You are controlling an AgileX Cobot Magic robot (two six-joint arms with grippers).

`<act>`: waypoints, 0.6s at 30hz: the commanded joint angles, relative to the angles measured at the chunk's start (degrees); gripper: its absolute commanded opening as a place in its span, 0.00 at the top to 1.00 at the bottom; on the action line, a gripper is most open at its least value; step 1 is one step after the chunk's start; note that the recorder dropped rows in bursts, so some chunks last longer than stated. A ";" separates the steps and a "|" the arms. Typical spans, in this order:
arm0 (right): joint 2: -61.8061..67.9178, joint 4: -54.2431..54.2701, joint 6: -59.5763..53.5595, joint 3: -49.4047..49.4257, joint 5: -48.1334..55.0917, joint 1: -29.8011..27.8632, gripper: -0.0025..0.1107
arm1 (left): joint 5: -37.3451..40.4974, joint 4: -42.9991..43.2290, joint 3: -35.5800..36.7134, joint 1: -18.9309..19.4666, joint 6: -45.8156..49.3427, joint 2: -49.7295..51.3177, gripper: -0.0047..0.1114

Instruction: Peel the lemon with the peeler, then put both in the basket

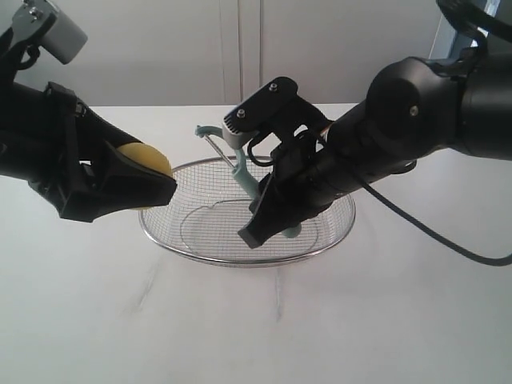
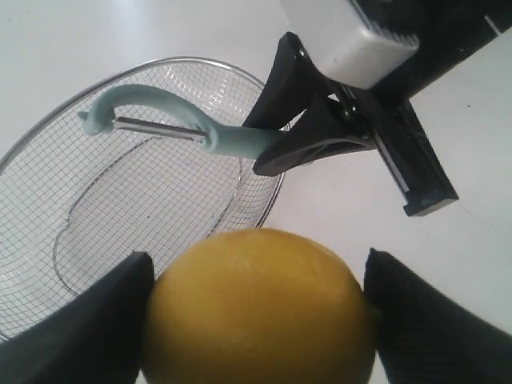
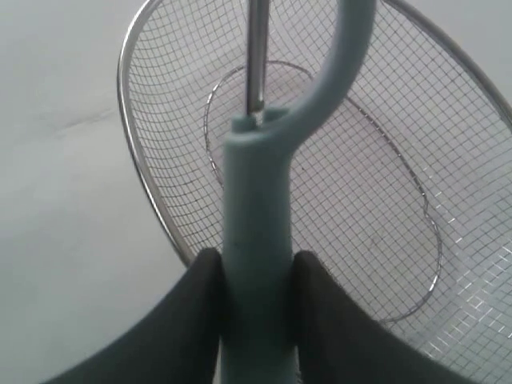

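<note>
Peeling step: your left gripper [image 1: 150, 187] pinches lemon [image 2: 256, 312], right gripper [image 1: 268, 214] clamps peeler [image 3: 256, 200] handle over basket [image 1: 240, 262]. Next, bring blade onto rind.

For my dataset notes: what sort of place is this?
Probably a lab tabletop staged for kitchen tasks: bare white table, wire-mesh basket, robot-held lemon and peeler.

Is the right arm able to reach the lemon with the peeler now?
Probably yes: between the peeler and the lemon, held in the left hand, only open space above the basket shows.
</note>
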 commanded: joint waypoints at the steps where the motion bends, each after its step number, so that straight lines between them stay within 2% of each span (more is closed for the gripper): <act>1: -0.15 -0.13 1.73 -0.35 0.89 0.07 0.98 | -1.35 -1.82 0.18 0.21 -0.07 3.17 0.96; 11: -0.15 -0.86 1.94 -0.35 2.56 0.07 0.98 | -1.77 -1.82 0.18 0.21 -0.07 4.04 0.96; 18: -0.15 -0.86 1.93 -0.35 2.59 0.07 0.98 | 2.10 -3.13 0.18 0.21 -0.07 4.04 0.96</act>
